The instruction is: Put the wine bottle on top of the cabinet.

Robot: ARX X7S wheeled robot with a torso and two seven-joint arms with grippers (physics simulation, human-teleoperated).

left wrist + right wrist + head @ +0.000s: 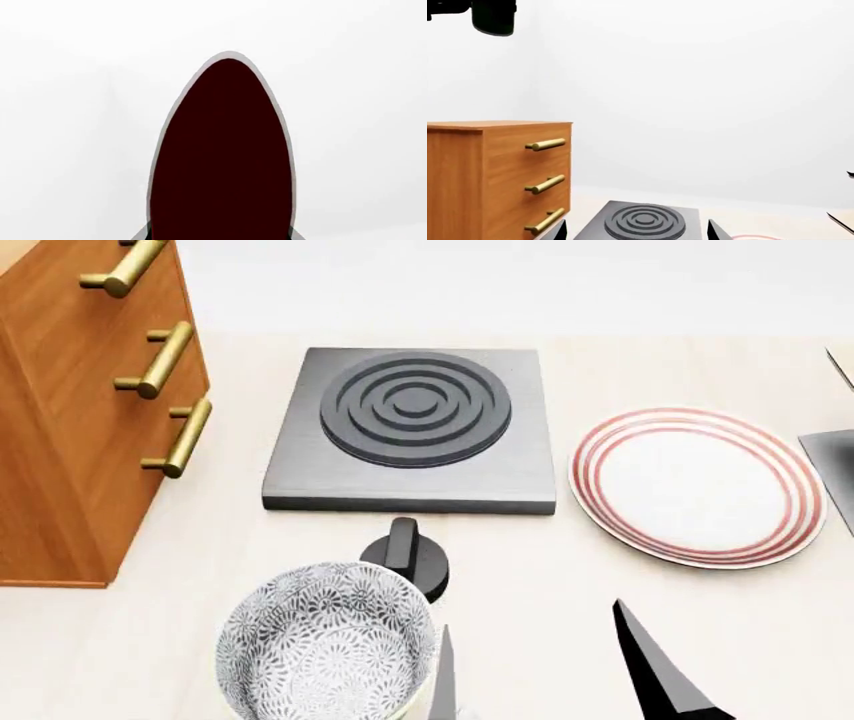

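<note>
The right gripper [637,232] gapes empty at the frame's bottom edge; the left gripper is out of the head view, but its wrist view shows it holding a dark red object. The wine bottle isn't plainly visible (most likely that dark red object). Being glass, it should be heavy, slick and breakable, so I'd keep a firm grip while lifting to the cabinet [80,410].

Head view. The large orange-brown wooden drawer cabinet [74,430] fills the upper left of the frame, standing on the pale table [547,640]. The square grey hob with concentric rings [414,430] lies at upper centre, right of the cabinet. The round white plate with red rim bands [697,485] lies at right, beside the hob. The patterned grey-and-white bowl [327,640] sits at lower centre-left, below the hob; a small black knob-like object [407,552] stands between bowl and hob, touching the bowl's upper rim in the frame.
</note>
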